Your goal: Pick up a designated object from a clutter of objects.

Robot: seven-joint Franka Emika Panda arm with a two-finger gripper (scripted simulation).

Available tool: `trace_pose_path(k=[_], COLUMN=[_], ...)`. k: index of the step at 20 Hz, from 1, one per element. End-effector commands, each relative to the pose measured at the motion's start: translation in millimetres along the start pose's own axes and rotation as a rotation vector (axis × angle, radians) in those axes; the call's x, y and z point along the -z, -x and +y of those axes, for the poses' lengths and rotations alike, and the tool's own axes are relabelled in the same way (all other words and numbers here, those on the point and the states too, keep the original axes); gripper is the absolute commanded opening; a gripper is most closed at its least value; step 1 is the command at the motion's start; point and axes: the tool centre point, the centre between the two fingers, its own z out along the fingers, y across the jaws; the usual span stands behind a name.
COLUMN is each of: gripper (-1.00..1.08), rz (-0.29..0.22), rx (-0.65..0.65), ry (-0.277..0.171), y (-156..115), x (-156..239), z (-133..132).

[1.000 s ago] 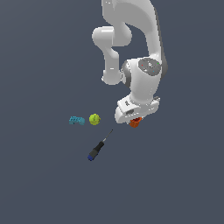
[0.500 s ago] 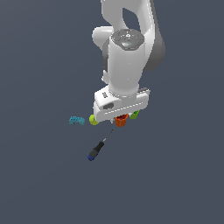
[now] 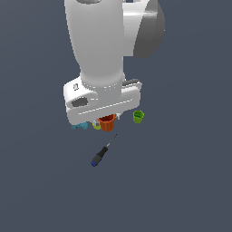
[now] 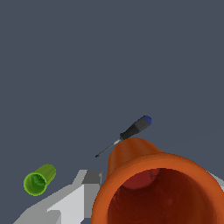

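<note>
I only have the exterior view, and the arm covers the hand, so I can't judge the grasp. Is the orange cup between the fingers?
Observer: It looks so. In the wrist view the orange cup fills the near frame, and one of the grey fingers lies against its rim.
Operator: Which way does its mouth face?
Observer: Toward the wrist camera. Its dark red inside shows, and nothing is in it.
Operator: And the far side of the cup?
Observer: Only a pale sliver shows past the rim at the frame's edge. I cannot tell whether it touches the cup.
</note>
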Motion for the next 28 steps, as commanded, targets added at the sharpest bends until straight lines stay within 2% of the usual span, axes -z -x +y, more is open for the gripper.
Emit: trace_pose_path(k=[1, 14, 28], gripper=[-1.00, -1.00, -1.00], rz=[0.000, -0.001, -0.001], rx=[0.001, 0.000, 0.000], ry=[0.000, 0.002, 0.002], y=[-4, -22, -28], x=[15, 71, 88], z=[15, 74, 92])
